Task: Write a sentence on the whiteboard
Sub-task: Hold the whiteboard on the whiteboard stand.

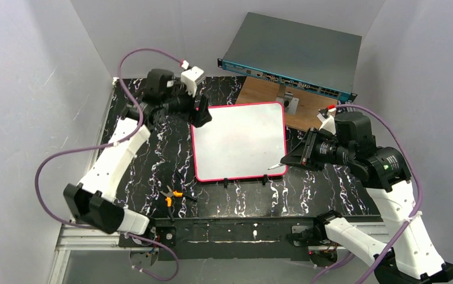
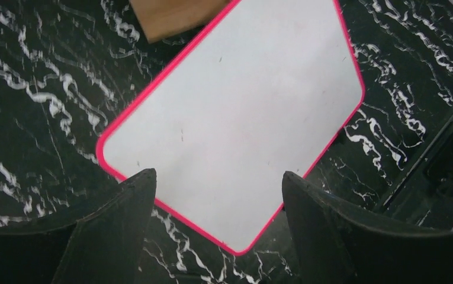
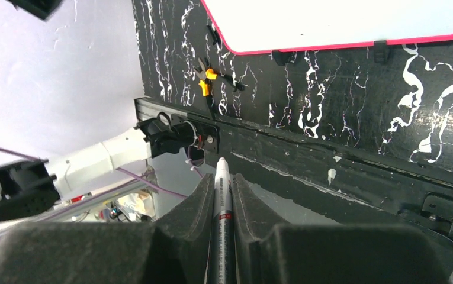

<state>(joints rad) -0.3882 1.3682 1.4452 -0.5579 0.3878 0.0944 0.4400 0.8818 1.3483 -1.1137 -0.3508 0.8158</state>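
At table centre, flat on the black marbled table (image 1: 153, 154): whiteboard (image 1: 238, 142), pink-red frame, surface blank but for faint specks; none of the sentence on it yet, so judged to be at the very start, first stroke to come; at the near right corner, right gripper (image 3: 222, 183) clamped tight on a marker (image 3: 222, 198), white end poking past the pads, seen from above at the frame's edge, not touching the board, capped or not cannot tell; over the far left corner, left gripper (image 2: 218, 176) spread wide, holding nothing, board corner framed between its fingers from above; to do the step well: check for a cap first, carry the tip inward toward the far left of the white area, lower gently to first contact, keep pressure light and even, write large and slow, leave room for a second line; probably worth steadying the frame with the free arm against sliding under the pen; farther out, orange-handled pliers (image 1: 172, 195) near the front edge, wooden board (image 1: 265, 94) and grey-teal network switch (image 1: 295, 53) behind
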